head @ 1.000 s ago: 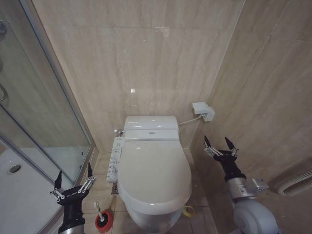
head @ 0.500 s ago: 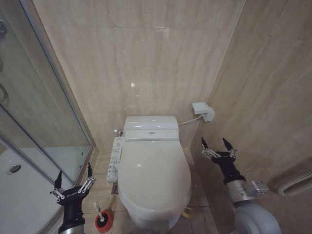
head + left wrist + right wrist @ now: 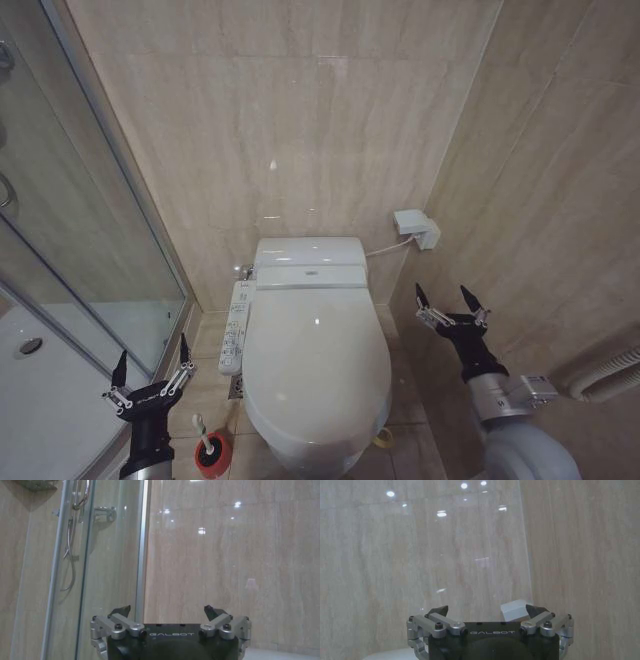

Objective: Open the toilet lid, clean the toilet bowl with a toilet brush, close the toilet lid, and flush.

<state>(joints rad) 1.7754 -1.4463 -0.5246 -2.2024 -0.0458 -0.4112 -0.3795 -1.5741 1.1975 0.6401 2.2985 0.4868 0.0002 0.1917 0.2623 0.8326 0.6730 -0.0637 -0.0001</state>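
Toilet lid (image 3: 318,365) lies shut over the toilet bowl (image 3: 300,452), below the tank against the back wall. Left of the lid runs the control panel (image 3: 233,328); farther left and nearer the robot, the toilet brush (image 3: 206,440) stands in its red holder (image 3: 212,456). Just left of the holder the left gripper (image 3: 150,368) points up, fingers spread and empty. Right of the lid the right gripper (image 3: 449,303) is likewise spread, holding nothing.
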